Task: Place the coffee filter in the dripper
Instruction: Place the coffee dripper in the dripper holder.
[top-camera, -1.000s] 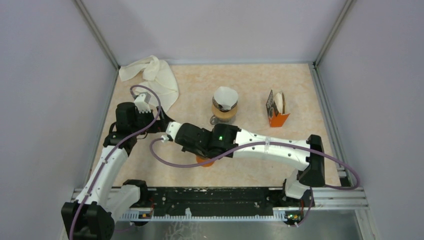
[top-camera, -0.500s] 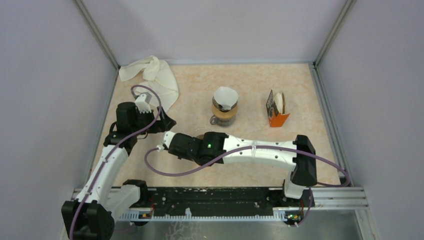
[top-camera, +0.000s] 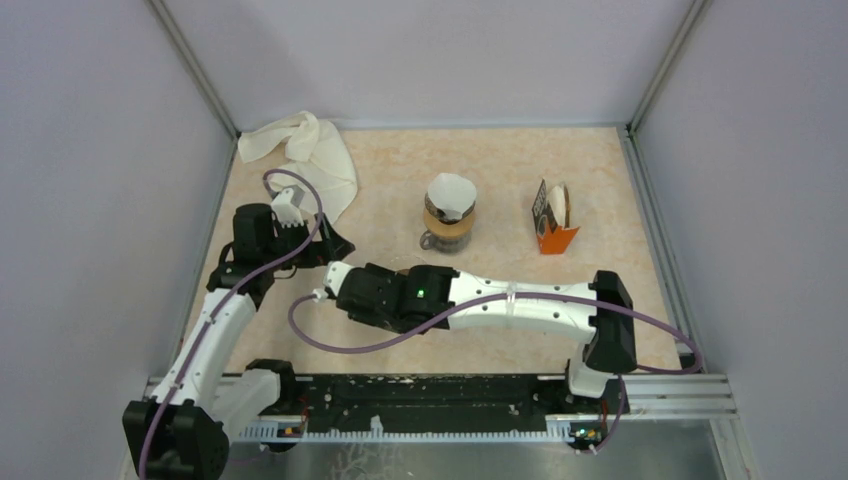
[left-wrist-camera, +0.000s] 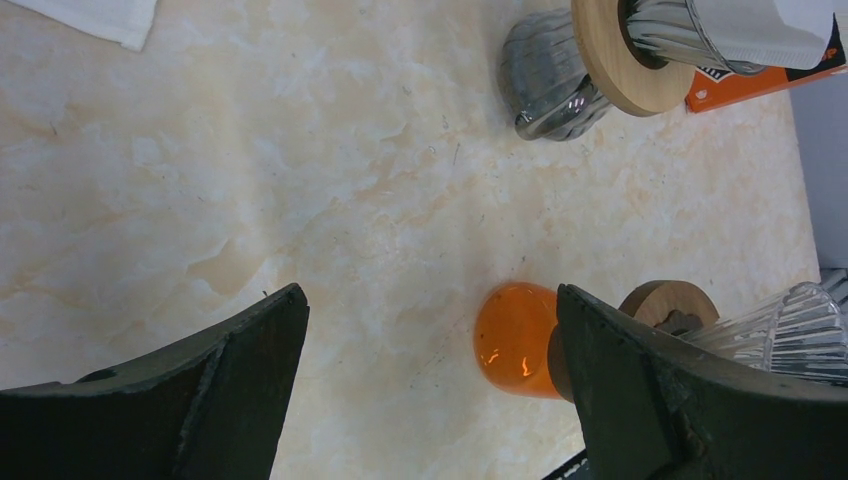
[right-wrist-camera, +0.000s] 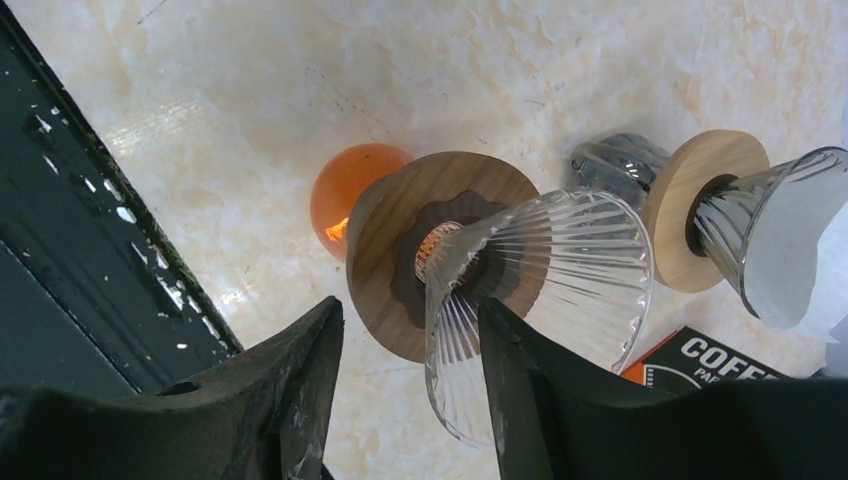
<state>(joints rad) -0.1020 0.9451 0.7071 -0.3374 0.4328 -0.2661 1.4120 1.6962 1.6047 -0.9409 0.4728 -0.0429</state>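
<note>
A clear ribbed glass dripper (right-wrist-camera: 540, 290) with a wooden collar (right-wrist-camera: 390, 260) stands on an orange base (right-wrist-camera: 345, 185), near the front rail. My right gripper (right-wrist-camera: 410, 303) is open, its jaws straddling the dripper's rim, the left finger apart from the glass. In the top view my right arm hides this dripper. A white coffee filter (top-camera: 450, 195) sits in a second, smoked-glass dripper (top-camera: 447, 225) at the table's middle. My left gripper (left-wrist-camera: 430, 292) is open and empty, well above the table left of the orange base (left-wrist-camera: 515, 340).
An orange box of filters (top-camera: 553, 222) stands to the right of the smoked dripper. A crumpled white cloth (top-camera: 305, 155) lies at the back left. A black rail (top-camera: 430, 400) runs along the near edge, and walls close in three sides.
My right gripper's jaws have parted from shut. The right arm has shifted left, and the orange base seen under it earlier is now covered. The left arm stayed put.
</note>
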